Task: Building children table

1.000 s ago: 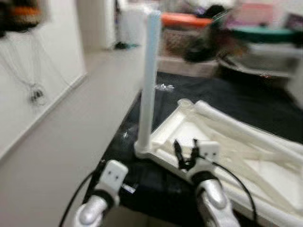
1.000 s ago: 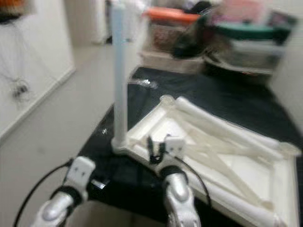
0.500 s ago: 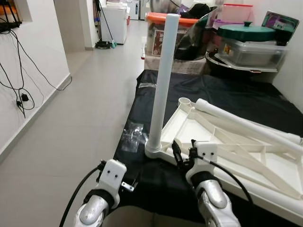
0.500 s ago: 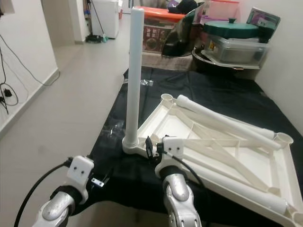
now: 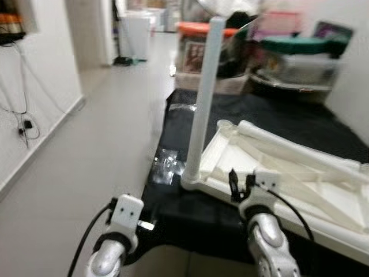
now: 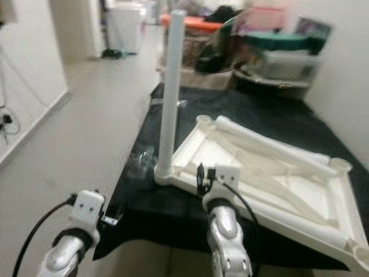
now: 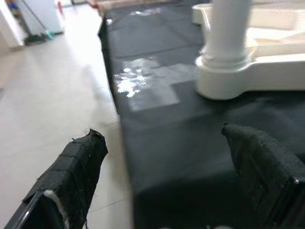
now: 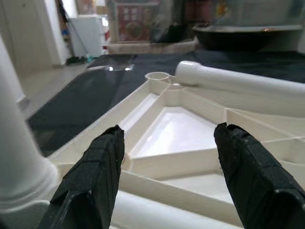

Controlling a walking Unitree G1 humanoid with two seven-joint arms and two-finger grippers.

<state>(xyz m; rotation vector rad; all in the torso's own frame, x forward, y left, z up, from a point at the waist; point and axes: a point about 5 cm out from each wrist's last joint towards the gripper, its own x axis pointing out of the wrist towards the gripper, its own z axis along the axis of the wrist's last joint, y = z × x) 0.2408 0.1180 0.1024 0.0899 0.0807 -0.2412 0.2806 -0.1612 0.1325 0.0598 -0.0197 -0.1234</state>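
1. Left eye view: I look down at a white plastic tabletop (image 5: 288, 173) lying upside down on a black cloth (image 5: 277, 118) spread over a raised table. One white leg (image 5: 203, 98) stands upright in the corner socket nearest me. Another loose leg (image 5: 294, 151) lies across the tabletop's ribbed underside. My right hand (image 5: 241, 183) hovers at the near edge of the tabletop, just beside the standing leg. My left hand (image 5: 145, 224) hangs low at the cloth's near corner. A small clear plastic bag (image 5: 165, 165) lies on the cloth near the leg's base.

2. Right eye view: the same scene, blurred. Stacked storage bins (image 6: 271, 49) sit behind the cloth.

3. Left wrist view: my left hand (image 7: 169, 167) is open and holds nothing, its fingers (image 7: 78, 160) spread wide. The base of the upright leg (image 7: 228, 31) sits in its socket just ahead.

4. Right wrist view: my right hand (image 8: 167, 167) is open and empty, fingertips (image 8: 97, 157) wide apart above the ribs. The loose leg (image 8: 238, 88) lies beyond, next to an unfilled socket (image 8: 157, 76).

5. My judgement: one leg is fitted and the next is due. The next move calls for reaching forward, closing on the loose leg, standing it up and pressing it into an empty socket.
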